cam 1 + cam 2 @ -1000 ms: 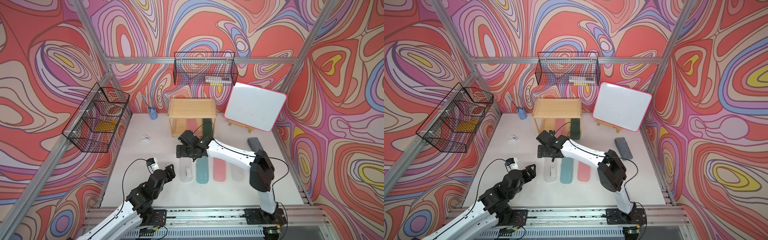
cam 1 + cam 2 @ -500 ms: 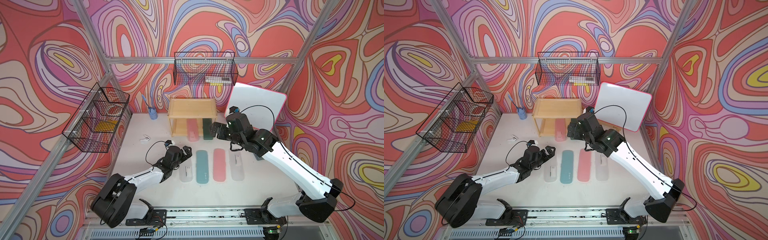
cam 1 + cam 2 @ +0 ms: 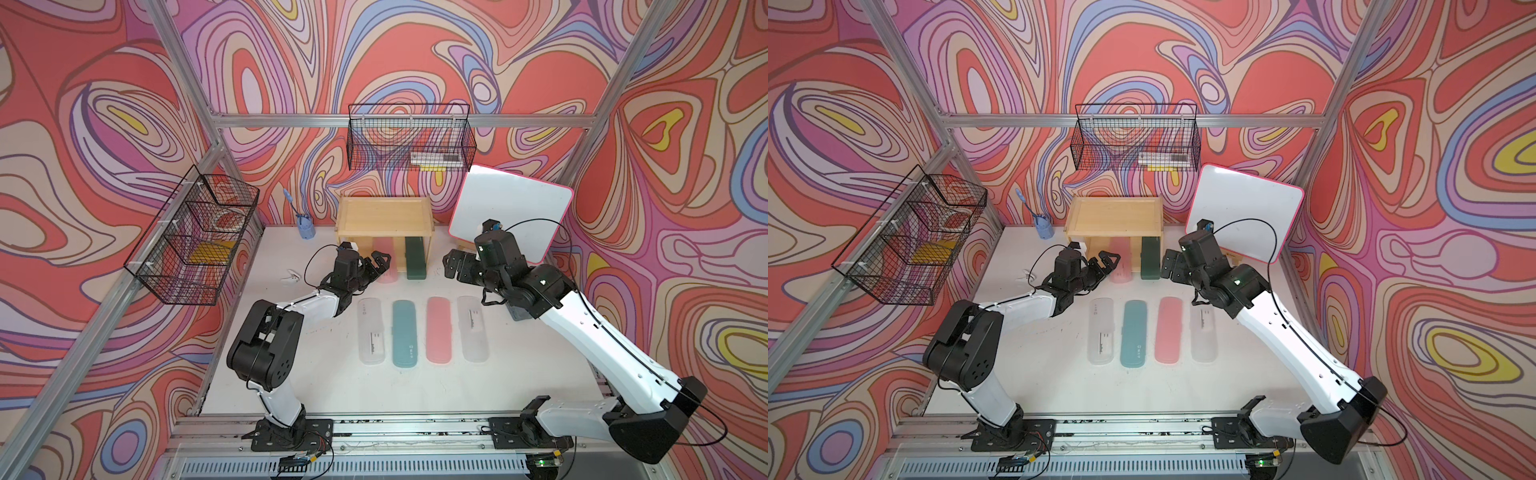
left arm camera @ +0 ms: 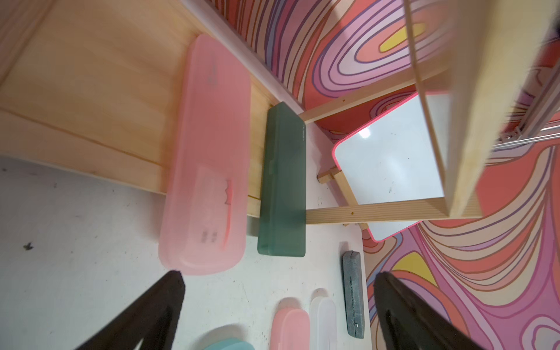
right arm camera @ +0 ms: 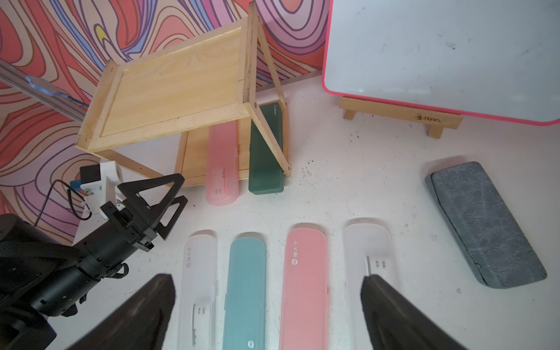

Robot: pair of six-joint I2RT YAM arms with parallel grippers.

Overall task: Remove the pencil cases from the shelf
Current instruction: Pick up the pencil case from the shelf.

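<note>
The light wood shelf (image 3: 384,216) stands at the back. Its lower tier holds a pink pencil case (image 3: 384,270) and a dark green one (image 3: 415,259), both sticking out over the front. Several more cases lie in a row on the table: whitish (image 3: 370,330), teal (image 3: 404,332), pink (image 3: 439,328), whitish (image 3: 473,328). My left gripper (image 3: 381,266) is open at the front end of the shelf's pink case (image 4: 206,157), holding nothing. My right gripper (image 3: 451,268) is open and empty, just right of the dark green case (image 5: 266,151).
A pink-rimmed whiteboard (image 3: 511,212) on a wooden easel stands right of the shelf. A grey fuzzy block (image 5: 485,224) lies by the right arm. Black wire baskets hang on the back wall (image 3: 409,141) and the left wall (image 3: 195,241). A blue cup (image 3: 306,228) stands left of the shelf.
My left gripper has moved from beside the leftmost whitish case up to the pink case at the shelf. My right arm has swung from the table's middle to the shelf's right side.
</note>
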